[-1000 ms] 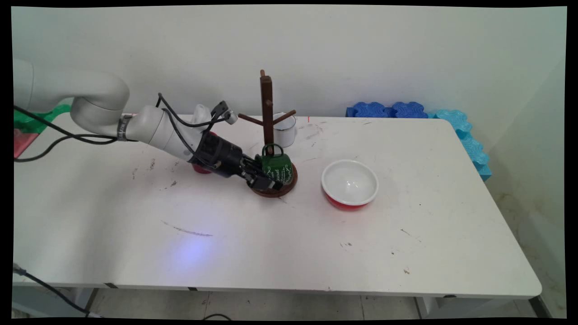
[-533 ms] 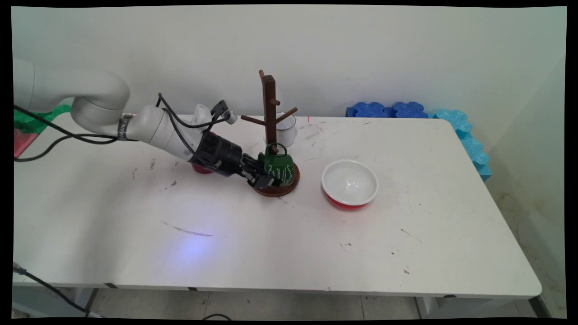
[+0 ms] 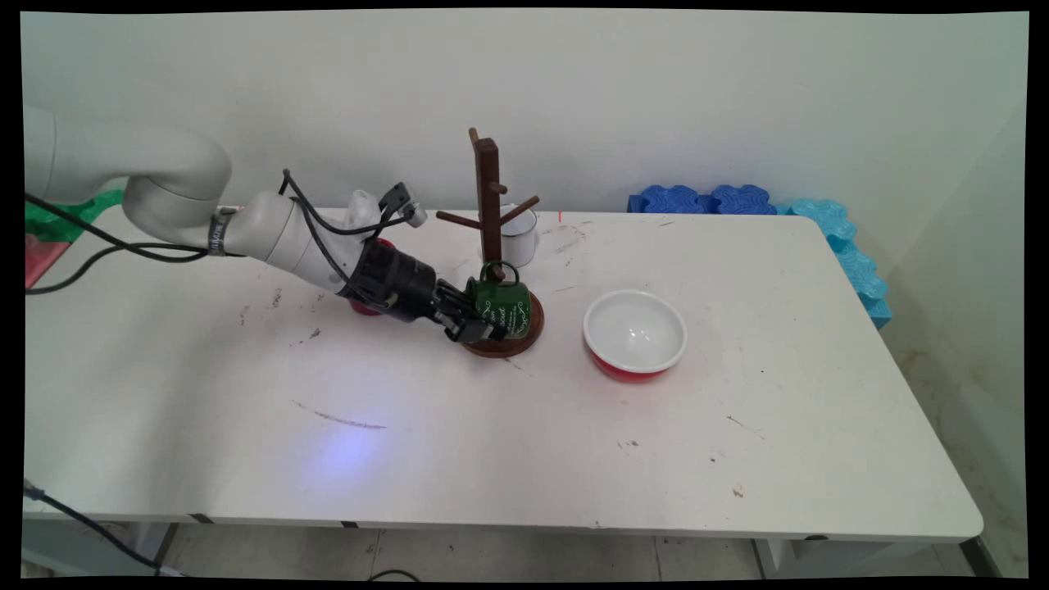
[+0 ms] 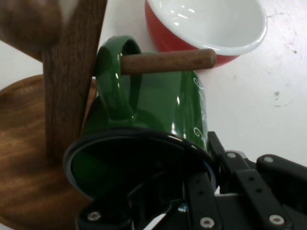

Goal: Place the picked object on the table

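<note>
My gripper [image 3: 479, 328] pinches a green mug's [image 3: 501, 304] rim, one finger inside and one outside. The mug lies tilted on the wooden base of a mug tree [image 3: 489, 205], its handle looped on a low peg [image 4: 168, 61]. At twelve o'clock from the mug a white cup [image 3: 519, 236] stands behind the tree. At three o'clock, apart, a red bowl [image 3: 635, 336] sits on the tabletop [image 3: 492, 442].

Open surface: broad bare stretch of the surface [image 3: 459, 442] along the near side.
Centre: mug tree [image 3: 490, 238] with green mug [image 3: 501, 301] on its base.
Right: red bowl [image 3: 634, 334] nearby.
Behind tree: white cup [image 3: 521, 233].
</note>
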Available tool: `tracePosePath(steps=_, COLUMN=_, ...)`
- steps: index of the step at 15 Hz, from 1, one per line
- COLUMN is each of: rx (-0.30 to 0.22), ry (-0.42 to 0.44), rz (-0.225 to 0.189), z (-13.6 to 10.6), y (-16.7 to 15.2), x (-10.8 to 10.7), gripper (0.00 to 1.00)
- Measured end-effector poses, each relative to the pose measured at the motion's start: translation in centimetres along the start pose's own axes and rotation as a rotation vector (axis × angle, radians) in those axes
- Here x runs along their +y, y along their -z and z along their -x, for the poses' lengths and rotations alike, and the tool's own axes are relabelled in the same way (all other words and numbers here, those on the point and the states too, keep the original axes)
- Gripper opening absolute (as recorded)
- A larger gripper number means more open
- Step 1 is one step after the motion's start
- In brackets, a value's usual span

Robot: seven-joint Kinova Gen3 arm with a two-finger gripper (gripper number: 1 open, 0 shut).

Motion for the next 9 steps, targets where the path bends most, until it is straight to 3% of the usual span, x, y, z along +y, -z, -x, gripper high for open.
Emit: tracePosePath(steps=9, rx=-0.001, ry=-0.038, rz=-0.003, z=-0.35, y=0.35, x=0.20, gripper=0.00)
